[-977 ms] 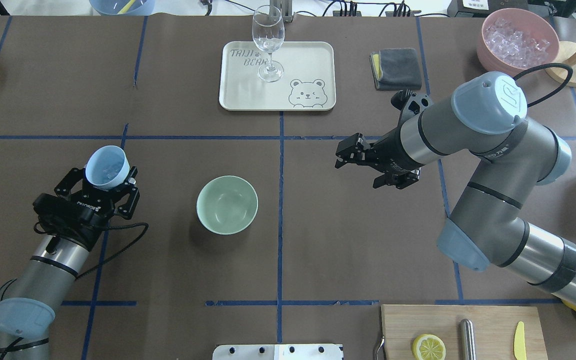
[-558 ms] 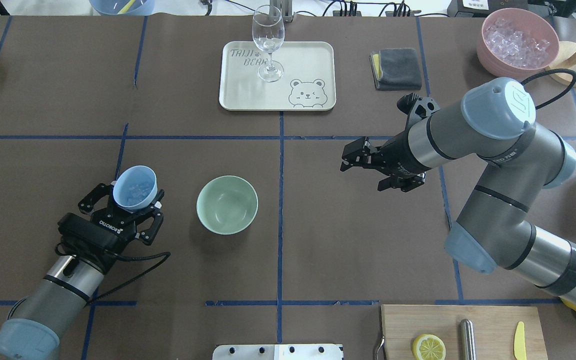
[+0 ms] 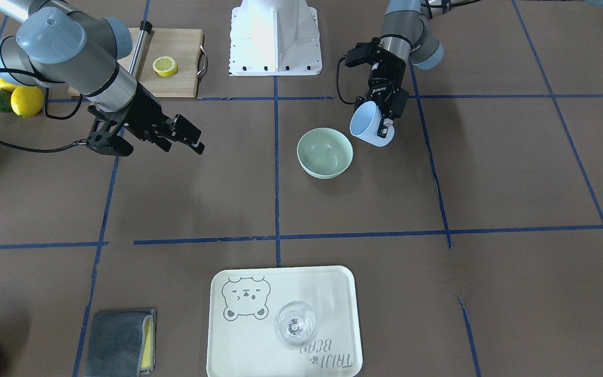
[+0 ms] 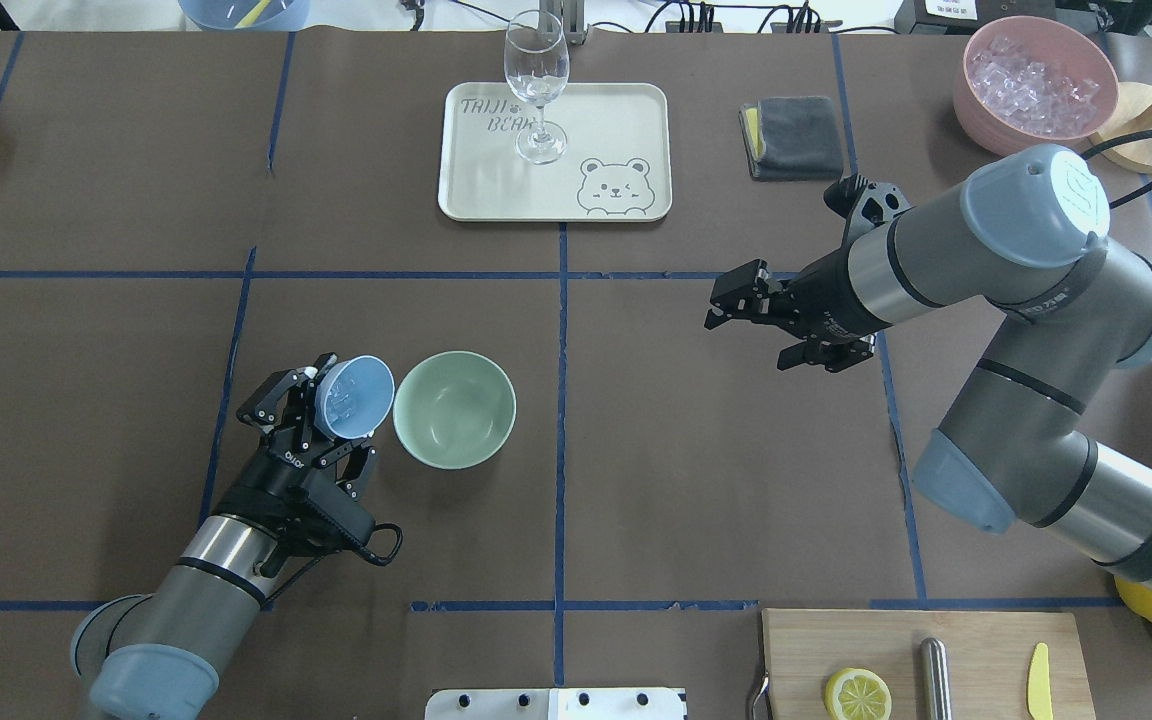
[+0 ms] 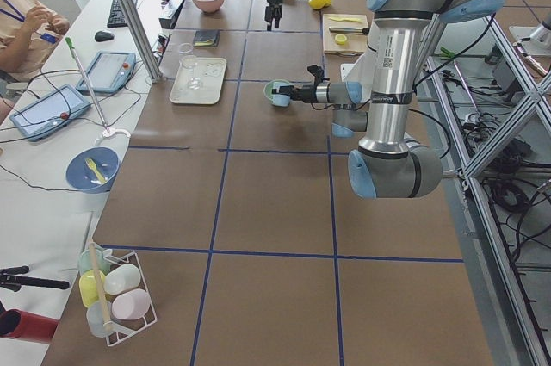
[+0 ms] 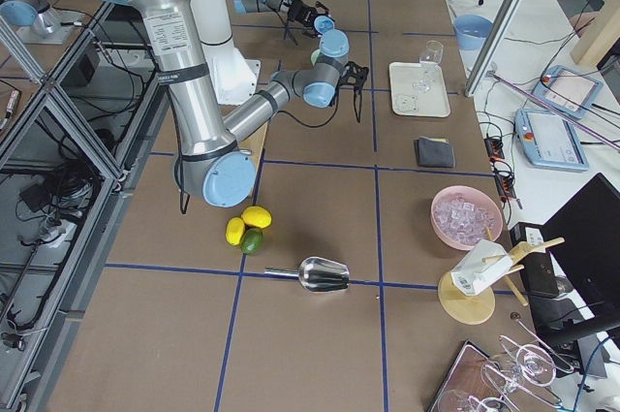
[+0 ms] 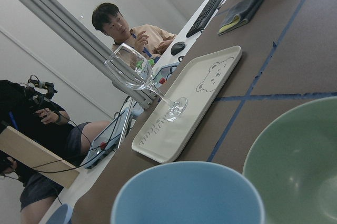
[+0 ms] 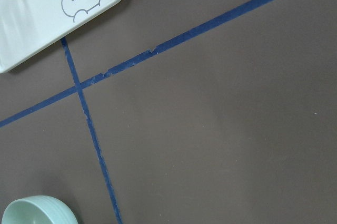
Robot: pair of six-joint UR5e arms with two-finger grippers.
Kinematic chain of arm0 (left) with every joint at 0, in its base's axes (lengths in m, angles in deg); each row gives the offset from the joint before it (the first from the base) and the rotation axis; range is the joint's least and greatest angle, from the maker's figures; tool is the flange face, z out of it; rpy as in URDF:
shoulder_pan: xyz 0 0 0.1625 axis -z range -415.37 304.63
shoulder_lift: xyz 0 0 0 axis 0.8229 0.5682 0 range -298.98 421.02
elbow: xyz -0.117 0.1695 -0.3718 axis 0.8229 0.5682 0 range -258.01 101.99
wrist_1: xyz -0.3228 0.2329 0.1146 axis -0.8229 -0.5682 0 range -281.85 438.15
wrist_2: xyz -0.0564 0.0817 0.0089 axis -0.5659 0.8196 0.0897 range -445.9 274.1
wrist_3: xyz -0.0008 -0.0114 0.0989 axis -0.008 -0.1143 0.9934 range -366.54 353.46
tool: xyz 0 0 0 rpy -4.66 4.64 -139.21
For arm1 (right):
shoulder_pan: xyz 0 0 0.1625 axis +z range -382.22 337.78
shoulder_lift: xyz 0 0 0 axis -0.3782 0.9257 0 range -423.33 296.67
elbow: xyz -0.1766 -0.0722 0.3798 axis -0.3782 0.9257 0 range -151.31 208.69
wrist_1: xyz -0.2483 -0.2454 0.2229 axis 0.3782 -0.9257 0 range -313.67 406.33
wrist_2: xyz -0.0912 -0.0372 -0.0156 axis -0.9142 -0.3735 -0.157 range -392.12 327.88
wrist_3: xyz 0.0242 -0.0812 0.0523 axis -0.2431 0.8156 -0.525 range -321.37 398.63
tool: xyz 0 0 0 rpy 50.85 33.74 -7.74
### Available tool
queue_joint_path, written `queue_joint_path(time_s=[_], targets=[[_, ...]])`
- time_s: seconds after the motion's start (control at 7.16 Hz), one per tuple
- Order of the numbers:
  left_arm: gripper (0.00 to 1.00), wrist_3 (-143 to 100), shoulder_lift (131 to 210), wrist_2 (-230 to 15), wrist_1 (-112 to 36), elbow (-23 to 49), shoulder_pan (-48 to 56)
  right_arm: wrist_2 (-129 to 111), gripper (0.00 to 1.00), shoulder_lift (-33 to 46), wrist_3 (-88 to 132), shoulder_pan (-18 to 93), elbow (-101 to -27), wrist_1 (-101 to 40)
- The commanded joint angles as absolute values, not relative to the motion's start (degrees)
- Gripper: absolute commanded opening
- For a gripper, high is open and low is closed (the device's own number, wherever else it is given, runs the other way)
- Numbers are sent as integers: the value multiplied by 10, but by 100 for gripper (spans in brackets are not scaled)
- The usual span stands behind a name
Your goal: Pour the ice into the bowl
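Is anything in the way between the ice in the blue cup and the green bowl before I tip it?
Nothing visible. The left hand holds the blue cup, with the ice inside, tilted right beside the green bowl, and no other thing sits between them. The bowl is empty.

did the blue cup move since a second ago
Yes. In the overhead view the blue cup has shifted right, from over the vertical blue tape line to right beside the bowl, and it now tilts toward the bowl.

Left end effector (image 4: 339, 412) carried blue cup (image 4: 356, 395) beside bowl (image 4: 454, 409), now tilted
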State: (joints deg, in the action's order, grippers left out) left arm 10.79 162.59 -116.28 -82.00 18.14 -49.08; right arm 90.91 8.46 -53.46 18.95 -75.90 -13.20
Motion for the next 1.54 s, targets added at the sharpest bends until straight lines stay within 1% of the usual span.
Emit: queue_joint_path(time_s=[0.0, 0.14, 0.56, 0.7, 0.84, 1.12, 1.4], targets=[[0, 314, 1645, -1154, -801, 181, -490, 908, 100, 90, -534, 190, -758, -132], [0, 331, 1643, -1153, -779, 174, -490, 908, 100, 91, -534, 189, -756, -132], [0, 359, 1673, -1153, -673, 174, -488, 908, 100, 93, -533, 188, -753, -132], [0, 371, 1697, -1153, -598, 176, -482, 908, 100, 94, -533, 189, -749, -132], [0, 394, 1705, -1153, -559, 178, -473, 908, 100, 94, -533, 189, -748, -132], [0, 458, 1709, -1133, -511, 178, -465, 908, 100, 92, -537, 188, -748, -132], [0, 494, 1711, -1123, -477, 193, -462, 907, 100, 93, -534, 188, -748, -132]])
